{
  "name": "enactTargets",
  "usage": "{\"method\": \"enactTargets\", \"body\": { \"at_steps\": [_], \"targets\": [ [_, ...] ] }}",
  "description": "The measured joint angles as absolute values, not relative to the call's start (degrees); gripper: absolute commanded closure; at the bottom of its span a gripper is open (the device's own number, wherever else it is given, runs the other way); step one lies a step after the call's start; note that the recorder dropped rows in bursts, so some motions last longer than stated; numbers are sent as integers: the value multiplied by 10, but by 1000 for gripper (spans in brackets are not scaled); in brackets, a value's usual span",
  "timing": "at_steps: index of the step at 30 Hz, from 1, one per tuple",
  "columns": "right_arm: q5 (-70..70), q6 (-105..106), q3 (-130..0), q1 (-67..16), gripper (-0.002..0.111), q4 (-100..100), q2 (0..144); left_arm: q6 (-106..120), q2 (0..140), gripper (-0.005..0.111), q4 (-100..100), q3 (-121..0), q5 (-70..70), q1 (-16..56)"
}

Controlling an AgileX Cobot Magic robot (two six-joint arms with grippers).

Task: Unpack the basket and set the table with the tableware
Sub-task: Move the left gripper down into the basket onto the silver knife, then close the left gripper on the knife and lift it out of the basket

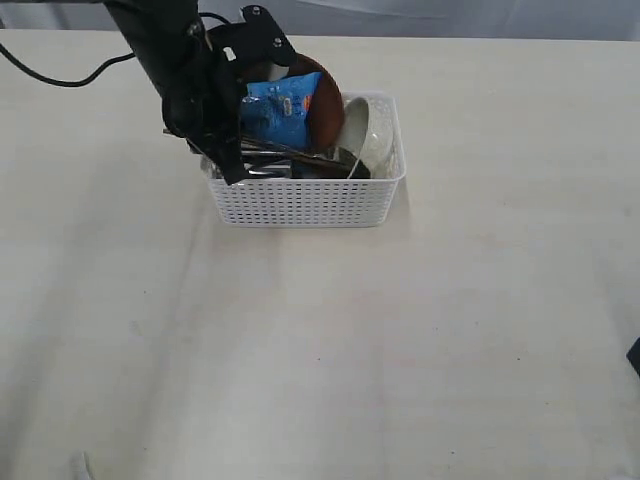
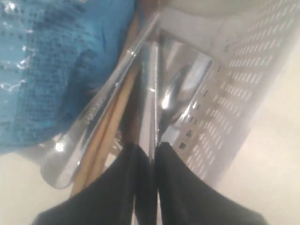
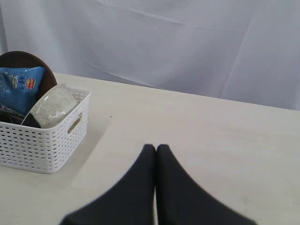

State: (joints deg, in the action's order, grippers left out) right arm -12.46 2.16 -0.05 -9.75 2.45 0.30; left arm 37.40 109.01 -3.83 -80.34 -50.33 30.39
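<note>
Where basket [image 1: 300, 205] holds blue packet [image 1: 280, 115], logo [image 1: 291, 104] unreadable

Table [image 1: 420, 340] open on every side of the basket [image 1: 310, 205]. Inside it, packed: blue packet [image 1: 280, 112], plate [image 1: 328, 100], bowl [image 1: 365, 130], steel cutlery [image 2: 101, 110] block my way in.

The basket [image 1: 305, 200] is white, its sides patterned with regular rows of small holes. The table [image 1: 450, 330] is pale cream with faint wood grain. The snack packet [image 1: 278, 112] is bright blue with a white and red logo. The plate [image 1: 328, 100] is dark brown and the bowl [image 1: 362, 130] pale grey-green. The steel cutlery [image 2: 96, 115] is shiny silver, and the chopsticks [image 2: 107, 140] are light tan wood. The left gripper [image 2: 151, 149] and the right gripper [image 3: 156, 149] are black.
</note>
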Motion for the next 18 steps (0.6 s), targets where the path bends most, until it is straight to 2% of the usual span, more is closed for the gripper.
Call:
{"method": "enactTargets", "body": {
  "at_steps": [18],
  "targets": [
    [-125, 22, 0, -97, 109, 24, 3, 341, 1027, 107, 49, -803, -550, 304]
  ]
}}
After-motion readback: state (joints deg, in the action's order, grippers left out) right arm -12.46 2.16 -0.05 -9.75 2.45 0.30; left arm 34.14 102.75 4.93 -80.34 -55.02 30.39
